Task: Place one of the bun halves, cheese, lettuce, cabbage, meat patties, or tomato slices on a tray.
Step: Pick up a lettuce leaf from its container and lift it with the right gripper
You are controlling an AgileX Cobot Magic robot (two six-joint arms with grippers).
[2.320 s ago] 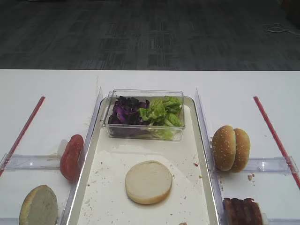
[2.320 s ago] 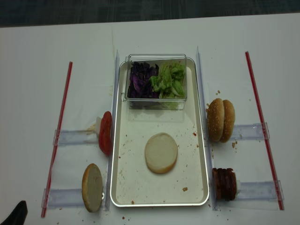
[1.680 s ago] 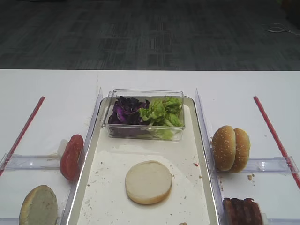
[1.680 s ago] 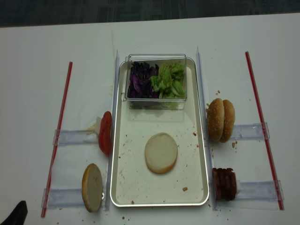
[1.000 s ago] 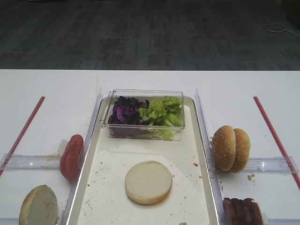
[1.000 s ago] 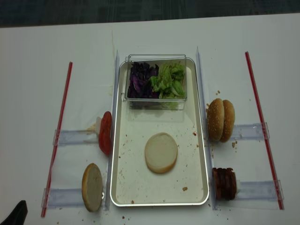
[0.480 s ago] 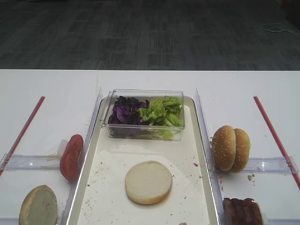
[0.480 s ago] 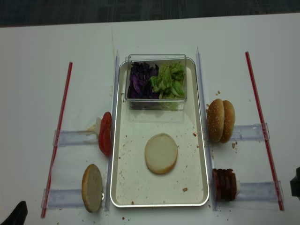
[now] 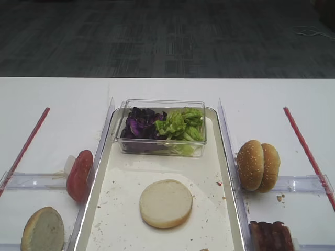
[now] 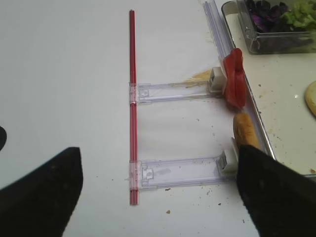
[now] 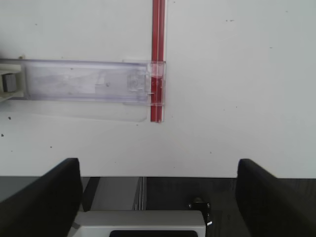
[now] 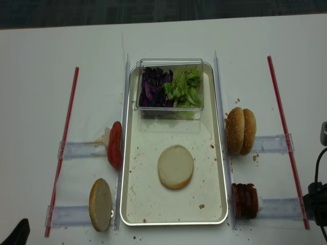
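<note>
**Right arm entering, nothing in hand**

Bun half (image 9: 166, 203) lies cut face up near the middle of the tray (image 9: 217, 157), touching nothing else. Behind it, on the far end of the tray, the clear box (image 9: 162, 149) holds the cabbage (image 9: 138, 124) on its left side and the lettuce (image 9: 180, 124) on its right.

Off the tray I note: two seeded bun halves (image 9: 257, 165) standing on edge just beside the right rim; the meat patties (image 12: 246, 200) stacked on edge nearer me on the same side; a tomato slice (image 9: 79, 175) upright against the left rim; another bun half (image 9: 43, 229) leaning below it. I see no cheese.

The right gripper (image 11: 158, 197) hangs over the table's near right edge, above the end of the red strip (image 11: 158, 59) and a clear rail (image 11: 84, 81). Its jaws stand fully spread and carry nothing. The left gripper (image 10: 158, 197) is parked well left of the tomato, jaws likewise wide, nothing between them.

My judgement: the right arm is starting toward the patties or the seeded buns. To do it well I would come down over the outermost upright piece, straddle its flat faces, close gently so only one piece lifts, then set it squarely on the bun on the tray.
</note>
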